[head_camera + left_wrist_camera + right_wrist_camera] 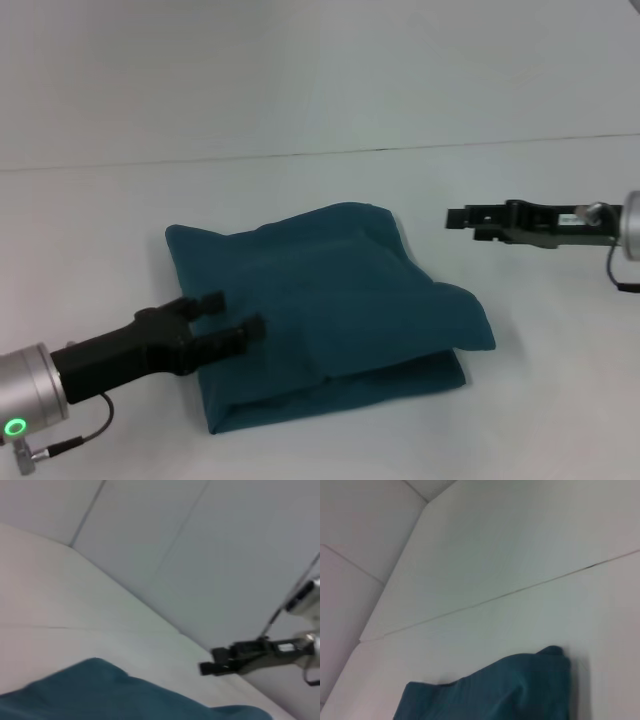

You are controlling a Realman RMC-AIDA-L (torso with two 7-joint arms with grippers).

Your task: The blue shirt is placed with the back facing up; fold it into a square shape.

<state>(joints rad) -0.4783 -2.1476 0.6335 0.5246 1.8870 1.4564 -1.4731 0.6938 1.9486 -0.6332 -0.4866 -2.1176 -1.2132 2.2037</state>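
Here, blue shirt (330,300) folded squarish, long axis left-right

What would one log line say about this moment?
blue shirt: folded, roughly square, on table | left gripper: open over shirt's left edge | right gripper: raised, clear of shirt

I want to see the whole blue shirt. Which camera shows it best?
The head view. There the blue shirt shows whole, folded into a rough square on the white table. The left wrist view and the right wrist view each catch only one edge of it.
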